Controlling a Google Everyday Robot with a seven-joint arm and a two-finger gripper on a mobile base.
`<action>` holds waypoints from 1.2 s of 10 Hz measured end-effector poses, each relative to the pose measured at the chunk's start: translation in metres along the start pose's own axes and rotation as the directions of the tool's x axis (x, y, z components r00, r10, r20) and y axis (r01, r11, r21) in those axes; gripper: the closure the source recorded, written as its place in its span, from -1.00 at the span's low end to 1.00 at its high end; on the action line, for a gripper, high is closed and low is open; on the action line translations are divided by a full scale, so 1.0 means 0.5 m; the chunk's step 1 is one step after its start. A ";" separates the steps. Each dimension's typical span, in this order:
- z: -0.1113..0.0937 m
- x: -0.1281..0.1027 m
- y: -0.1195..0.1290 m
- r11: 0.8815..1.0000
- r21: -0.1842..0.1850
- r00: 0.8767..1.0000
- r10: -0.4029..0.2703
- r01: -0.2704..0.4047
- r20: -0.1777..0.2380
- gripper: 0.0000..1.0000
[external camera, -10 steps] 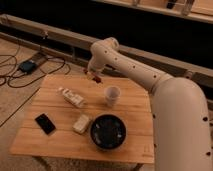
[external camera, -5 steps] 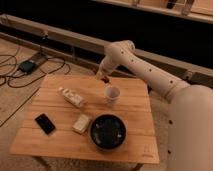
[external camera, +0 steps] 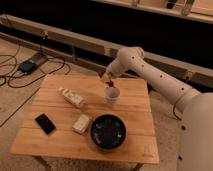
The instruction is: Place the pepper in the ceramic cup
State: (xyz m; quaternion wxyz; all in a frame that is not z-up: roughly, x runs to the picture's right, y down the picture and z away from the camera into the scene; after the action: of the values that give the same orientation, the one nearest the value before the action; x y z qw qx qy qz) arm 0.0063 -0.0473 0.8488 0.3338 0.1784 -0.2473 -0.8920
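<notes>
Arm bent low over table [external camera: 60, 145], end effector [external camera: 107, 80] seemingly clamped on pepper [external camera: 111, 82], above ceramic cup [external camera: 112, 95]

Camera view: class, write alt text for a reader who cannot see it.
A white robot arm holds its gripper, shut on a small dark pepper, just above a whitish cup on a wooden table. A black bowl, packet, pale block and phone lie nearby.
</notes>
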 end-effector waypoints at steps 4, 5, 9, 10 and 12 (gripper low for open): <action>0.003 -0.041 -0.017 0.999 0.028 0.998 0.047 -0.047 -0.031 0.55; 0.007 -0.053 -0.025 0.997 0.040 0.997 0.060 -0.059 -0.039 0.26; 0.012 -0.068 -0.036 0.997 0.046 0.996 0.072 -0.069 -0.060 -0.49; 0.011 -0.068 -0.036 0.997 0.043 0.995 0.072 -0.069 -0.068 -0.58; 0.009 -0.069 -0.036 0.997 0.038 0.994 0.070 -0.067 -0.082 -0.60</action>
State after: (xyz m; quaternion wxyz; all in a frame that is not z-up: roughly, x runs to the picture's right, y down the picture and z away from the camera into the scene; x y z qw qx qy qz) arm 0.0194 -0.0106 0.8478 0.3712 0.2128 -0.2548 -0.8672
